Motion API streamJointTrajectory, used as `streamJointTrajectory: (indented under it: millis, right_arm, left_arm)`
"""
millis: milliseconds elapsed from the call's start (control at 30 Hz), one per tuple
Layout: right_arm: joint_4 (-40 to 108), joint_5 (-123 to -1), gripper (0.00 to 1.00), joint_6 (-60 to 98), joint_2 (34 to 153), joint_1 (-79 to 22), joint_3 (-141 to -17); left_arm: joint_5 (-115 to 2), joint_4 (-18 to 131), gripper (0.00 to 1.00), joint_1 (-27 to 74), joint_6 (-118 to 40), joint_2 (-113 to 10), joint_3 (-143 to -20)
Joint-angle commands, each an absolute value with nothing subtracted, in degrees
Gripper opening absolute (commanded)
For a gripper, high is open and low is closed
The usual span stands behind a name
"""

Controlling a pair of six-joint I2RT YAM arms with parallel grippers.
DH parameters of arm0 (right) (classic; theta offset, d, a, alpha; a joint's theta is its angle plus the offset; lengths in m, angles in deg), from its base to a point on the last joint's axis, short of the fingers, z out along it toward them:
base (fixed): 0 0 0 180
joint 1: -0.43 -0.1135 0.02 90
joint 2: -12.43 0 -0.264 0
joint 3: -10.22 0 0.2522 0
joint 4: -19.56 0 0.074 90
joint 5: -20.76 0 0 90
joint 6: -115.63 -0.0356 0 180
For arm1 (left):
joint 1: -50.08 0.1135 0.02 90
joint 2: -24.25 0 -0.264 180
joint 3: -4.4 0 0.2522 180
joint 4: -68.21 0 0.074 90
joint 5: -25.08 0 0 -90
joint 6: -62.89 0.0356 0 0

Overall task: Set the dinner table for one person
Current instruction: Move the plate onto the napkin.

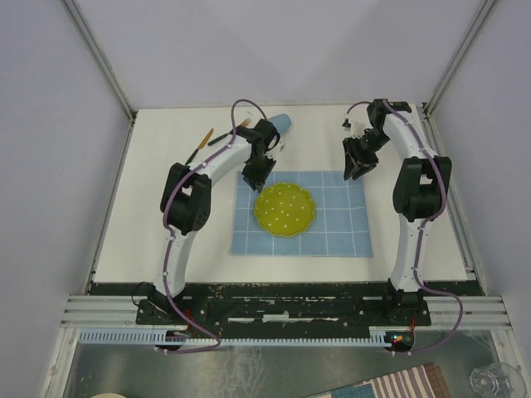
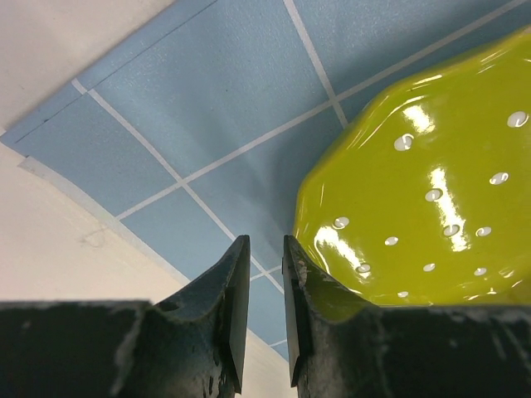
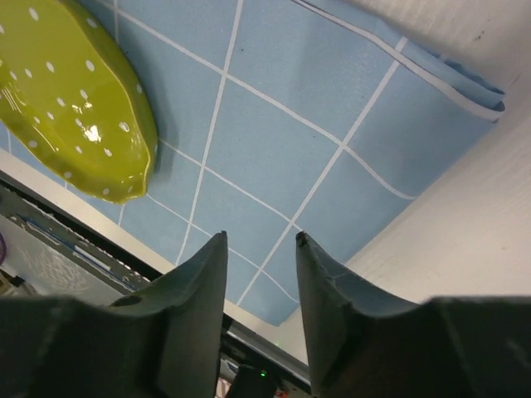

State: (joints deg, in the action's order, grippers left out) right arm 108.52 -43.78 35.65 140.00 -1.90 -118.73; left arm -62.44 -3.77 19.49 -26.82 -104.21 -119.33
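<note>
The dinner table (image 1: 158, 224) is a plain white top. On it lies a light-blue cloth with a white grid (image 1: 340, 224), and a lime-green plate with white dots (image 1: 284, 208) sits on the cloth's left half. My left gripper (image 1: 251, 181) hangs just over the plate's far-left rim. In the left wrist view this gripper (image 2: 265, 240) stands narrowly open, nothing between its fingers, with the plate (image 2: 415, 182) to its right. My right gripper (image 1: 355, 170) hovers over the cloth's far-right corner. Seen from the right wrist, it (image 3: 259, 236) is open and empty above the cloth (image 3: 315, 99).
A light-blue cup (image 1: 280, 124) lies at the back behind the left arm. Utensils, one with an orange handle (image 1: 204, 139) and one dark (image 1: 222, 138), rest at the back left. A small white object (image 1: 344, 126) sits by the right arm. Grey walls enclose the table.
</note>
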Motion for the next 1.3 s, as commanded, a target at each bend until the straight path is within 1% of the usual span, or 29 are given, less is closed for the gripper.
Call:
streamJointTrajectory:
  millis: [0, 100, 333, 533, 700, 1100, 1267]
  right_arm:
    - [110.58, -40.12, 0.51, 37.14, 140.04, -4.35, -121.79]
    - [111.18, -39.2, 0.54, 37.59, 141.15, -7.18, -121.47]
    - [109.13, -35.97, 0.54, 36.19, 144.07, -13.66, -118.69]
    - [107.36, -35.56, 0.54, 35.03, 146.57, -14.67, -117.45]
    - [105.32, -35.85, 0.53, 34.78, 147.71, -14.84, -115.41]
    - [103.45, -34.34, 0.49, 34.12, 149.27, -16.72, -114.09]
    - [103.1, -33.58, 0.43, 33.74, 149.8, -17.96, -113.97]
  left_arm:
    - [-60.37, -4.05, 0.3, 19.53, -25.72, -103.84, -121.92]
    - [-59.84, -4.71, 0.3, 19.58, -26.23, -103.94, -121.46]
    - [-59.43, -3.41, 0.32, 19.56, -27.9, -101.62, -116.89]
    - [-58.8, -0.47, 0.34, 19.56, -28.82, -100.11, -112.58]
    - [-57.8, 0.48, 0.34, 19.55, -29.61, -100.57, -112.04]
    - [-55.25, 0.65, 0.34, 19.56, -31.42, -101.25, -112.54]
    - [-54.88, 0.59, 0.33, 19.58, -31.83, -101.67, -112.91]
